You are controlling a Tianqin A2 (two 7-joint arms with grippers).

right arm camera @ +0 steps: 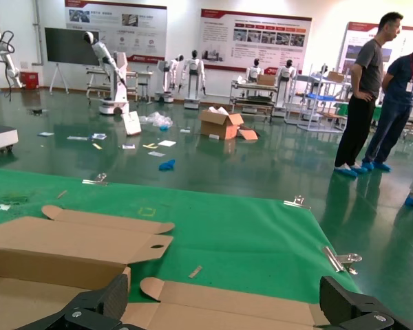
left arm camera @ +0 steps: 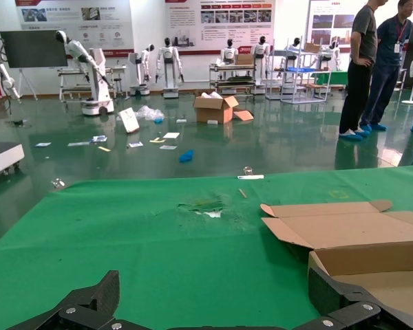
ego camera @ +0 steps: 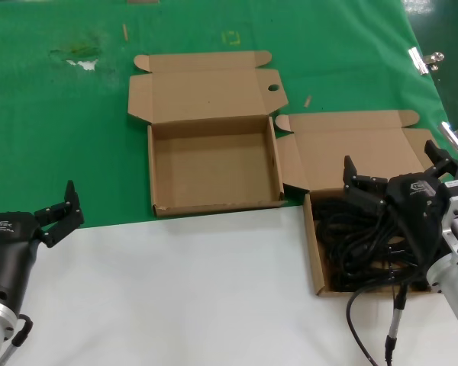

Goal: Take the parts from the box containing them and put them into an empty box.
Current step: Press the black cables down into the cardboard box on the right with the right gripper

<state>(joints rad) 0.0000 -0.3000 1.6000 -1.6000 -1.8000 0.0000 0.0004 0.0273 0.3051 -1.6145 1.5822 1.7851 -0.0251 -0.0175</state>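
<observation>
The parts (ego camera: 349, 238) are black power cords, lying tangled in the open cardboard box (ego camera: 313, 248) at the right. My right gripper (ego camera: 393, 168) hangs open just above that box's back edge, apart from the cords. In the right wrist view the right gripper (right arm camera: 228, 306) has only the box's lid flap (right arm camera: 261, 302) between its fingers. The empty box (ego camera: 214, 164) stands open in the middle of the green cloth. My left gripper (ego camera: 61, 215) waits open at the lower left. In the left wrist view the left gripper (left arm camera: 213, 299) holds nothing, and the empty box (left arm camera: 372, 258) is close by.
My own thin black cable with a metal tip (ego camera: 395, 320) dangles over the white table (ego camera: 198, 290) in front of the full box. Metal clips (ego camera: 424, 59) hold the green cloth's right edge. A torn patch (ego camera: 80, 57) marks the cloth at the far left.
</observation>
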